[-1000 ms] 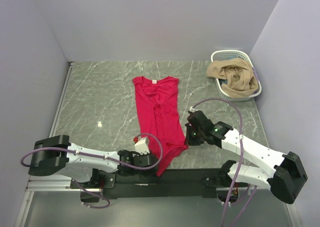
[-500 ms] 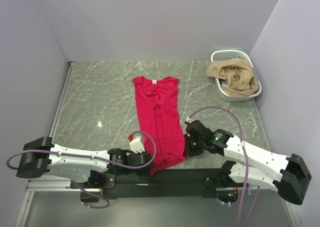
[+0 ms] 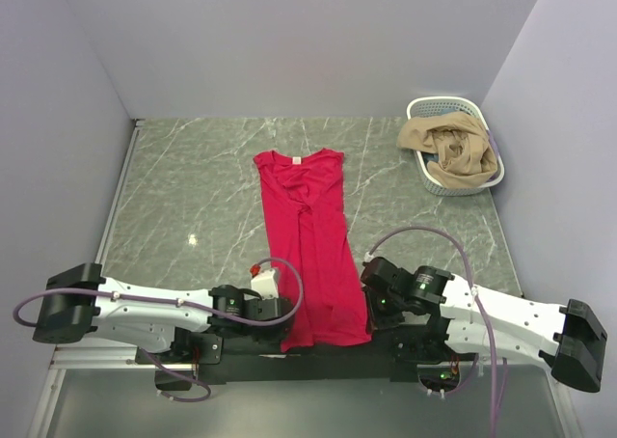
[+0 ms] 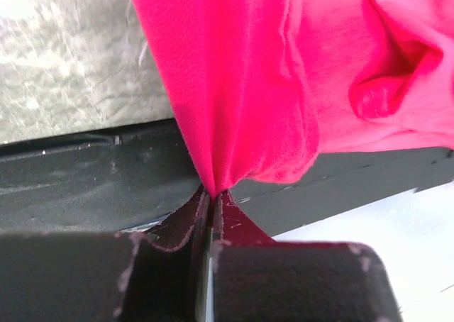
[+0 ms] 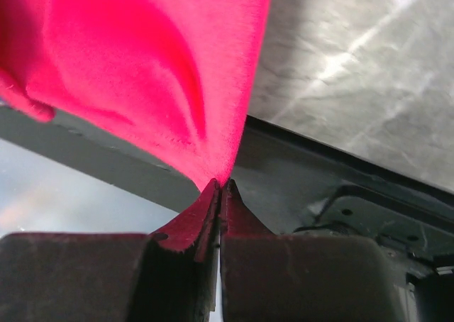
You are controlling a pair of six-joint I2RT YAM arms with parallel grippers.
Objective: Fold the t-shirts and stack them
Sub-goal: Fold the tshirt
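On the grey marble table (image 3: 193, 187), a crimson t-shirt (image 3: 313, 235) stretches from centre frame to the bottom edge. A white basket (image 3: 442, 100) of tan cloth (image 3: 445, 149) sits upper right. The left gripper (image 4: 211, 194) and right gripper (image 5: 218, 185) each clamp a hem corner.

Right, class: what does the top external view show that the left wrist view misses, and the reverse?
Top view only: the whole red t-shirt laid lengthwise, the white basket holding tan cloth far right, the right tool at the hem. Left wrist only: the left tool pinched shut on a puckered hem corner. Both: the shirt, the grey table, its black near edge.
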